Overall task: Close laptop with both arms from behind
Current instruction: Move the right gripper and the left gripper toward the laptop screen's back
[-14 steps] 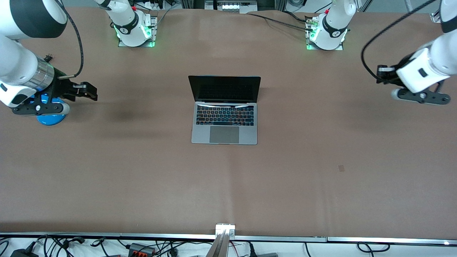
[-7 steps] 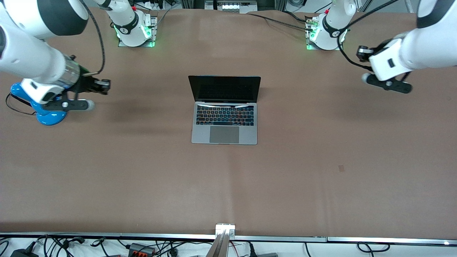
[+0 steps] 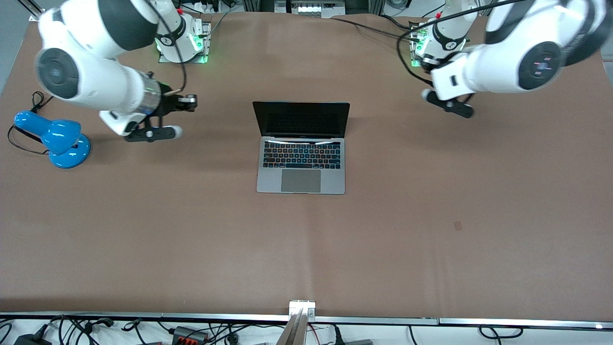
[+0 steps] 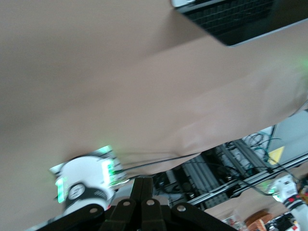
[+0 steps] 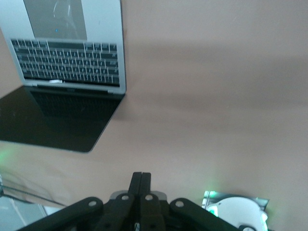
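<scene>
The laptop (image 3: 301, 146) sits open mid-table, screen upright. The right gripper (image 3: 184, 102) hangs over the table toward the blue desk lamp (image 3: 52, 137), fingers pressed together. The left gripper (image 4: 142, 192), likewise closed, hovers beside its base.

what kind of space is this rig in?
Likely a robotics lab bench: two white arms bolted to the brown-covered table, its edge strewn with cables and power adapters; props are an open silver-grey laptop and a blue desk lamp.
</scene>
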Controlling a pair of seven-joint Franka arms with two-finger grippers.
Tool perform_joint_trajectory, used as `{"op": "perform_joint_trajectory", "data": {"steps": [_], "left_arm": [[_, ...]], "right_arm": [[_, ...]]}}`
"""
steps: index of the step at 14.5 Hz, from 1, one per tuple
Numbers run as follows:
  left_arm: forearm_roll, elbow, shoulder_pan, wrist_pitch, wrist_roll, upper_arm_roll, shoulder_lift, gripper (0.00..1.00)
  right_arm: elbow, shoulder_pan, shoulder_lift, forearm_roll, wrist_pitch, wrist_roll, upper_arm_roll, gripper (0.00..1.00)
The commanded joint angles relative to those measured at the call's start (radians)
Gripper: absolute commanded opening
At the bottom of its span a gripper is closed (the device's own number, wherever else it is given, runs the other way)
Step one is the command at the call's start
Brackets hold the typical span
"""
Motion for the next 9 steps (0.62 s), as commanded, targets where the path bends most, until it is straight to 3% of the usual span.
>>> {"op": "perform_joint_trajectory", "data": {"steps": [1, 3, 6, 9], "left_arm": [[-0.115, -0.149, 0.014, 0.12, 0.001, -0.046, -0.092, 0.01], [-0.153, -0.226, 0.014, 0.221, 0.001, -0.097, -0.116, 0.01], [-0.267, -0.354, 0.014, 0.399, -0.017, -0.204, -0.146, 0.01], [-0.304, -0.401, 0.014, 0.491, -0.037, -0.259, -0.143, 0.01]], "right_arm": [[-0.125, 0.061, -0.071, 0.04, 0.032, 0.056, -0.004, 0.0], [-0.222, 0.096, -0.131, 0.084, 0.079, 0.084, -0.004, 0.0], [-0.3, 0.148, -0.142, 0.131, 0.156, 0.128, -0.004, 0.0], [-0.361, 0.251, -0.14, 0.132, 0.254, 0.236, -0.004, 0.0]]}}
